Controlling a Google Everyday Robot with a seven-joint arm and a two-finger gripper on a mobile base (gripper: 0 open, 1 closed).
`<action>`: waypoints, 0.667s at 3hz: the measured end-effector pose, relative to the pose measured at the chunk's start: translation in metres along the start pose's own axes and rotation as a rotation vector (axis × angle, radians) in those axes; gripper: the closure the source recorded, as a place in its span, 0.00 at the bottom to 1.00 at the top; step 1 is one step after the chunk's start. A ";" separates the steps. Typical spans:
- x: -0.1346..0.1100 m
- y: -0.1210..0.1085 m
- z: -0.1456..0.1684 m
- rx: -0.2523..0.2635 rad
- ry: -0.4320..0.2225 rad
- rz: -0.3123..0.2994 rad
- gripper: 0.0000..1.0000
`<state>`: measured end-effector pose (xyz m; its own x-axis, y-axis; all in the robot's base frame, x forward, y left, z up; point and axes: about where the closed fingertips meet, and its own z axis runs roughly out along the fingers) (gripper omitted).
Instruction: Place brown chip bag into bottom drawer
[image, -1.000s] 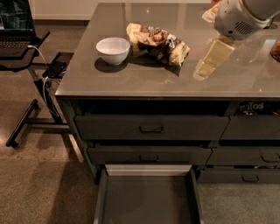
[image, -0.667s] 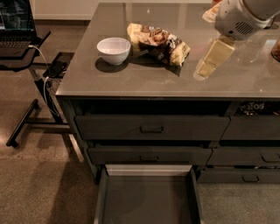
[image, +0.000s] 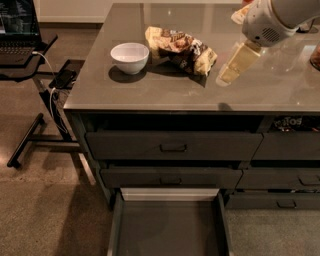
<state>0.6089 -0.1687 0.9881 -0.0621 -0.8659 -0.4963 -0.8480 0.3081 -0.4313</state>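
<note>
The brown chip bag (image: 181, 50) lies crumpled on the grey counter (image: 165, 87), just right of a white bowl (image: 129, 56). The gripper (image: 226, 76) hangs from the white arm (image: 272, 20) at the upper right, its pale finger (image: 239, 62) pointing down-left over the counter, a short way to the right of the bag and not touching it. Nothing shows in its grasp. The bottom drawer (image: 167, 227) is pulled open below the counter, with a flat grey floor and nothing in it.
Two handled drawers (image: 172, 147) sit shut above the open one, with a second drawer column (image: 285, 177) to the right. A dark object (image: 315, 57) stands at the counter's right edge. A stand with a laptop (image: 20, 30) and cables stands to the left.
</note>
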 end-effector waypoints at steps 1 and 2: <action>0.005 -0.030 0.022 0.054 -0.048 0.002 0.00; 0.009 -0.053 0.046 0.083 -0.080 0.010 0.00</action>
<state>0.6776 -0.1753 0.9722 -0.0255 -0.8293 -0.5582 -0.8007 0.3513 -0.4853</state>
